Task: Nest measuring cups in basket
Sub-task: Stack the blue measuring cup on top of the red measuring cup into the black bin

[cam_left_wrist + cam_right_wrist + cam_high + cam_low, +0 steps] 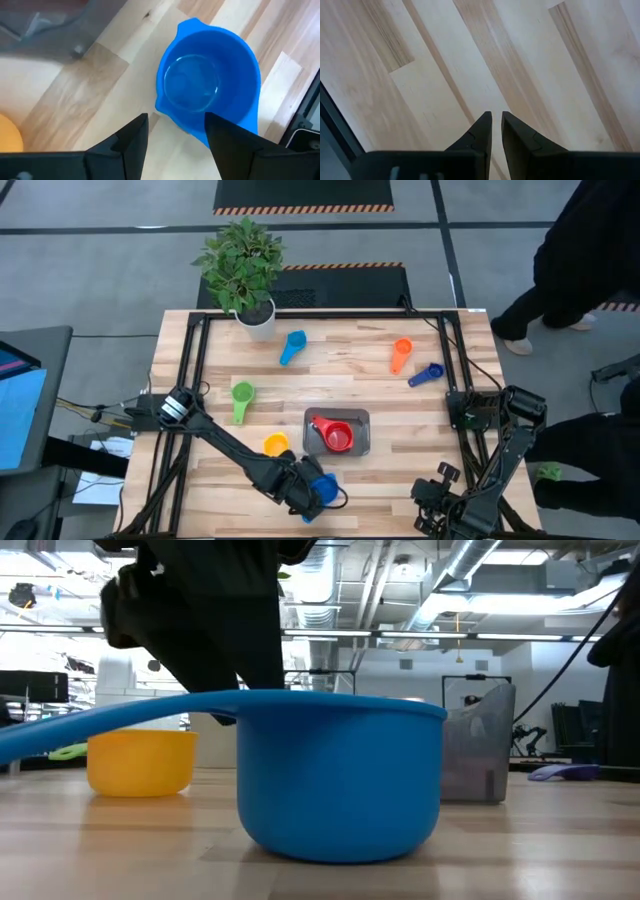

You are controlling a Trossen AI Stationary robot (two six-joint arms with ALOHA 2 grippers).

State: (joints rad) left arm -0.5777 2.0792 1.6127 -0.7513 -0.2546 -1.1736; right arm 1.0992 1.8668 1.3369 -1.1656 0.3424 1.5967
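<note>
**Inspector:** Nearest item, near table edge?

**Assistant:** Large blue measuring cup (209, 92), round, upright, smooth plastic, handle running off to one side. Standing on bare wood close to the near edge, just beside the table frame rail. Left gripper (176, 131) directly above it, fingers (131, 139) spread apart, nothing grasped, cup rim showing in the gap.

**Inspector:** Right gripper?

**Assistant:** Right gripper (496, 125) parked at the near right corner, fingertips nearly together, clenched on nothing, only wood planks beneath.

**Inspector:** Count of cups, near to far?

**Assistant:** Seven seen. Blue cup first; yellow cup (276, 445) just behind it, upright, apart. Red cup (335, 435) lying inside the basket (361, 423), a grey translucent rectangular tray at table centre. Green cup (241, 397) further left. Dark blue cup (427, 373) and orange cup (401, 353) toward the far right, near each other, not touching. Light blue cup (292, 346) far centre. One basket, one cup in it.

**Inspector:** Edges and open room?

**Assistant:** Open wood between blue cup and basket. Broad bare stretch right of the basket. Potted plant (245, 270) in a white pot at the far left edge, well apart from the basket. A person's legs (560, 275) beyond the far right corner, off the table.
</note>
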